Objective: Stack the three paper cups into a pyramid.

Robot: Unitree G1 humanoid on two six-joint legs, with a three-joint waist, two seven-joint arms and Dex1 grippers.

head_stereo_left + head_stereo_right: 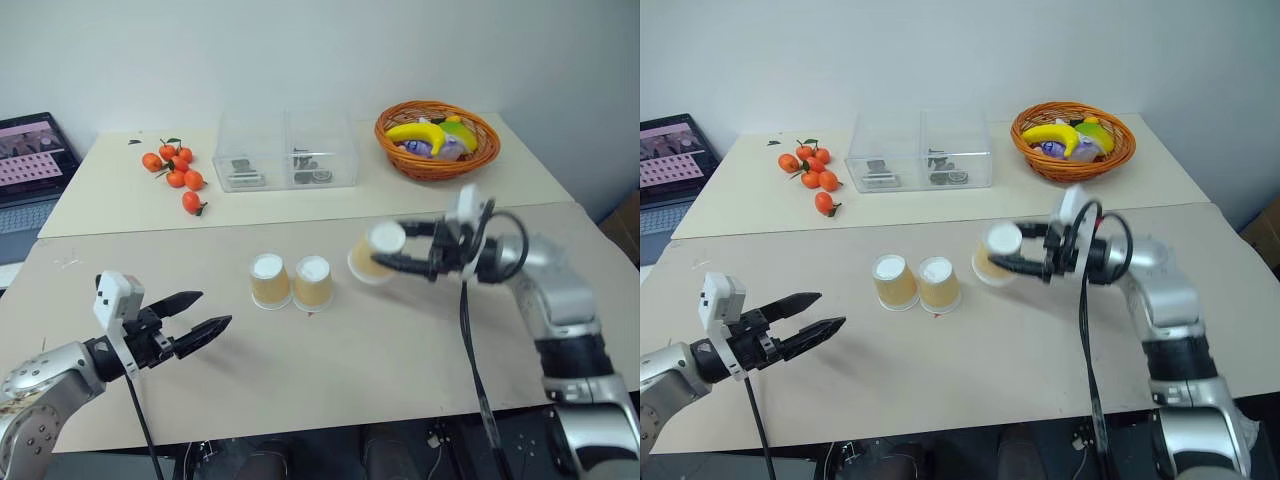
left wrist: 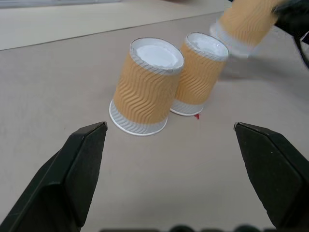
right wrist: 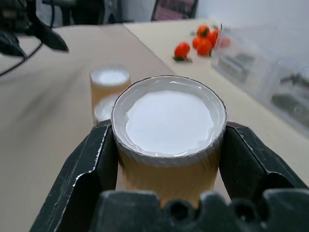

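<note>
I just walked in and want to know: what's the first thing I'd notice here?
The right claw holds a paper cup in the air beside two upside-down cups standing together on the table. Behind them sit bright oranges and a basket of toy fruit.

Two cups [image 1: 290,282] stand touching mid-table; bare table [image 1: 380,350] lies all around them. Box [image 1: 288,150], oranges [image 1: 177,172] and basket [image 1: 437,140] crowd the far side.
</note>
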